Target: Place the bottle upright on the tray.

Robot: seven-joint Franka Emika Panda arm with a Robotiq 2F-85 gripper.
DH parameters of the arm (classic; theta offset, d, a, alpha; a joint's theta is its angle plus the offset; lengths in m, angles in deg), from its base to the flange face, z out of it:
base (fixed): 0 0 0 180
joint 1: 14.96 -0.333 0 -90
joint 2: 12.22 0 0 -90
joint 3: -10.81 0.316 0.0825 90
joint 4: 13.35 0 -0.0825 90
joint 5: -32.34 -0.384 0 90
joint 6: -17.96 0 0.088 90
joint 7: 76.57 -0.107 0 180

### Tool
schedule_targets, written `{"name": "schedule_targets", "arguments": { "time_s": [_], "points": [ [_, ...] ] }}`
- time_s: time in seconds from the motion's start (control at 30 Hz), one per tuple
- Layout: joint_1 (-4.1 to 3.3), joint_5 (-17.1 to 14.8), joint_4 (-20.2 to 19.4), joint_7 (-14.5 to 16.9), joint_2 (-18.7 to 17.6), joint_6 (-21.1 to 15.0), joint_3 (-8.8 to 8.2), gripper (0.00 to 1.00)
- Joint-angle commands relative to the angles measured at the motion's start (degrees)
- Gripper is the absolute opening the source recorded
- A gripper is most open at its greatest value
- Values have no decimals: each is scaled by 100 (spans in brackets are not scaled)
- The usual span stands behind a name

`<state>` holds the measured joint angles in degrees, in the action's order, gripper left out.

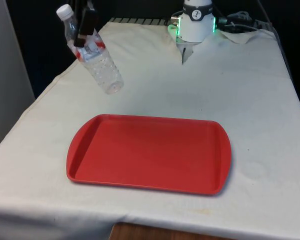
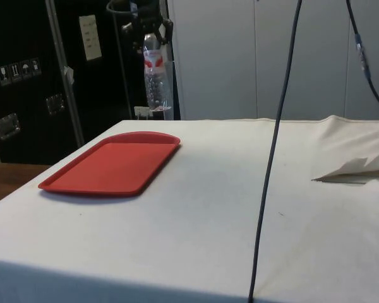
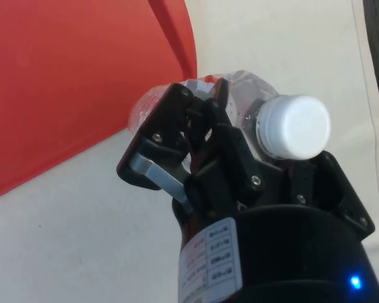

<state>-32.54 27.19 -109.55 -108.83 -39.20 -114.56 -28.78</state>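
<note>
The gripper (image 1: pixel 85 27) is clamped on the clear bottle (image 1: pixel 92 52) near its neck, holding it tilted in the air, its white cap (image 1: pixel 64 11) toward eleven o'clock and base toward five. The red tray (image 1: pixel 149 153) lies bare, toward five o'clock of the bottle.

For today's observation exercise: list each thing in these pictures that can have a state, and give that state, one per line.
bottle: clear plastic, white cap on, held in the air, tilted in the front view, not on the tray.
gripper: shut on the bottle's upper part, near the red label.
tray: red, lying flat on the white cloth, nothing on it.
</note>
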Motion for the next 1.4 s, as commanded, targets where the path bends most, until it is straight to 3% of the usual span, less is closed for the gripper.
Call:
{"name": "schedule_targets", "arguments": {
  "time_s": [0.0, 0.17, 0.2, 0.27, 0.5, 0.53, 0.57, 0.73, 0.83, 0.9, 1.1, 1.13, 1.37],
  "points": [
    [-52, 46, -63, -17, 40, -149, -11, 31],
    [-34, 115, -80, -17, 23, -344, 57, 31],
    [0, 92, -34, 0, 0, -235, 80, 31],
    [-40, 138, -92, -17, 23, -424, 74, 31],
    [-46, 252, -160, -29, 23, -751, 160, 31],
    [0, 212, -103, 0, 0, -607, 183, 31],
    [-46, 264, -166, -29, 23, -791, 172, 31],
    [-40, 350, -218, -23, 23, -1037, 241, 31],
    [0, 344, -178, 0, 0, -974, 281, 31],
    [-23, 413, -258, 17, 17, -1203, 304, 31],
    [-29, 556, -304, 17, 0, -1341, 355, 31],
    [0, 567, -286, 23, 0, -1278, 390, 31],
    [-23, 756, -355, 23, -17, -1484, 453, 31]
  ]
}}
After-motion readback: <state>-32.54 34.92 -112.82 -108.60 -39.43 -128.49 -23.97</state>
